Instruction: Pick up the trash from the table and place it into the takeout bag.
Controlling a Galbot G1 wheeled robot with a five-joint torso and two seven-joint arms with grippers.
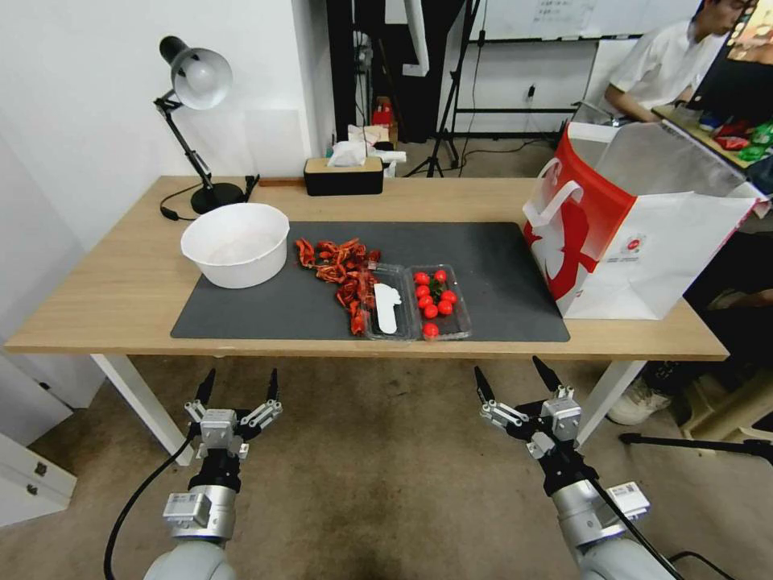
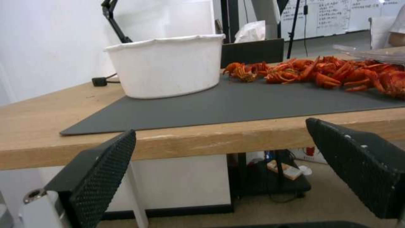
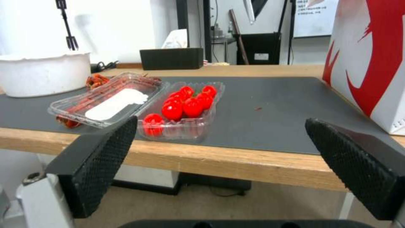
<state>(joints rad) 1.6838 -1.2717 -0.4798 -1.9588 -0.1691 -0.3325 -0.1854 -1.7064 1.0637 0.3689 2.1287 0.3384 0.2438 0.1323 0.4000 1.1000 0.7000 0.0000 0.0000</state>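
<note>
From the head, the left gripper (image 1: 239, 387) and right gripper (image 1: 515, 376) hang below the near edge of the light-wood table (image 1: 105, 282), both spread open and empty. On its dark grey mat (image 1: 499, 274) lie a white round bowl (image 1: 235, 243), a heap of red crayfish shells (image 1: 338, 266), and a clear plastic clamshell tray (image 1: 415, 302) holding small red tomatoes (image 1: 432, 294). The red-and-white paper takeout bag (image 1: 636, 234) stands at the mat's right end.

The left wrist faces the bowl (image 2: 166, 68) and shells (image 2: 320, 72).

The right wrist faces the tray (image 3: 139, 104) and bag (image 3: 371, 60).
</note>
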